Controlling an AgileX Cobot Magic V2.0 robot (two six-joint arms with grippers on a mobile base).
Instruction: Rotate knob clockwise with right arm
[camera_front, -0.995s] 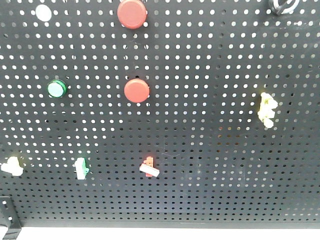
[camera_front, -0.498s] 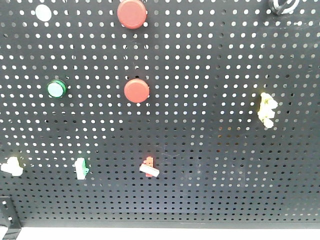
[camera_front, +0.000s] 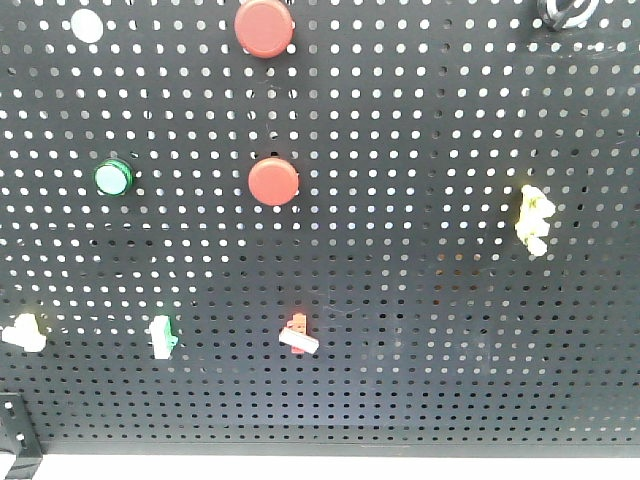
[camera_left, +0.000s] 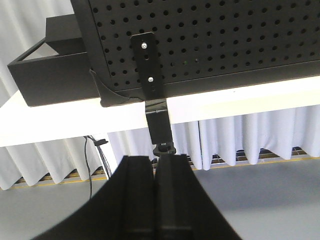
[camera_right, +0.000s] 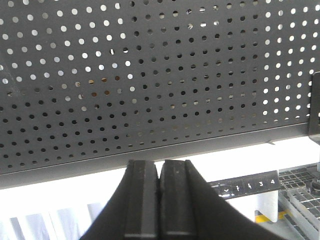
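Right wrist view: my right gripper (camera_right: 159, 200) sits low in the frame, its two black fingers (camera_right: 141, 200) pressed together with nothing between them.
Right gripper state: fully closed, empty, clear of the board.
Ahead of my right gripper: the lower part of the black pegboard (camera_right: 150, 75) rises above and beyond my fingertips; its bottom edge runs just above them.
Below that edge: a white tabletop (camera_right: 240, 155) crosses behind my fingers.
Left wrist view: my left gripper (camera_left: 156, 200) also has its fingers together, holding nothing.
Above my left gripper: a black bracket (camera_left: 149, 65) with two screws is fixed to the pegboard's lower edge, and its leg drops to a small clamp just beyond my fingertips.
To the upper left of my left gripper: a black open box frame (camera_left: 50, 75) rests on the white tabletop.
Front view: neither of my grippers shows here.
Knob: the knob (camera_front: 565, 12) is at the board's top right corner, cut by the frame edge, so I probably see only its lower half and cannot read its pointer.
Knob relative to my right gripper: not seen from my wrist, so I cannot place it.
Other fittings: two red buttons (camera_front: 264, 27) (camera_front: 273, 182) stacked near centre, a green button (camera_front: 112, 178) to their left, a yellow clip (camera_front: 534, 220) below the knob.
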